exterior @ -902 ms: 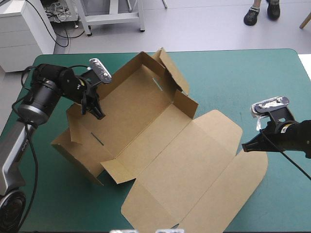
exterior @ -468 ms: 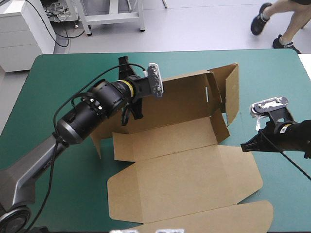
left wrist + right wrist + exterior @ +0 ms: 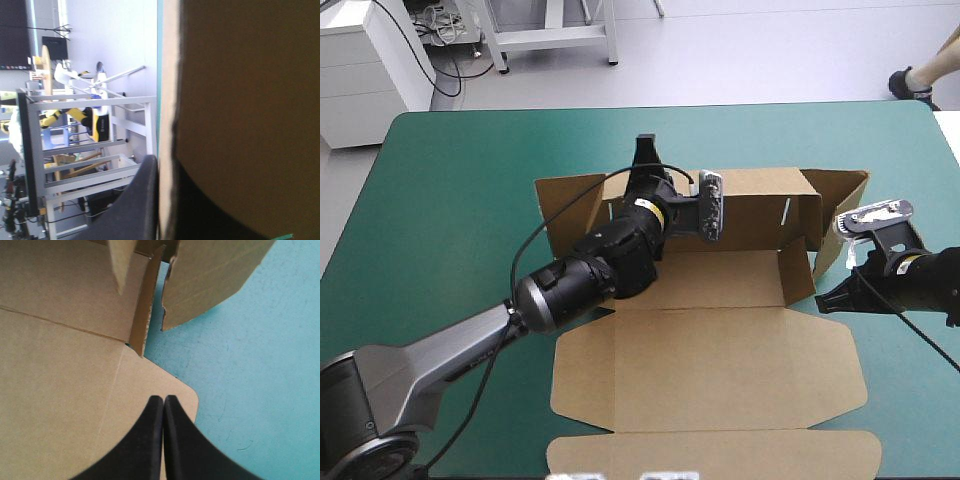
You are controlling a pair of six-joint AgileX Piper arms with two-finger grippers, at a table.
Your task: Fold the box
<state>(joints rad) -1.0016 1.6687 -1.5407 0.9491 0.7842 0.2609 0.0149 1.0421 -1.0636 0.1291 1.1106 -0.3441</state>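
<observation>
Right, the box (image 3: 720,275) sits centred on the table (image 3: 450,200), rear wall (image 3: 760,195) upright, lid (image 3: 720,360) flat. My left gripper (image 3: 646,158) pinches that wall; my right gripper (image 3: 823,302), fingers together, hovers at the lid's right corner. I'd steady the wall, then tuck the side flap (image 3: 840,190).

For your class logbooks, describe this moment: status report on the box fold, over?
Left fingers shut on box, at far wall. Right fingers shut, over lid corner. Far wall up, lid flat. Nothing in the way.
</observation>
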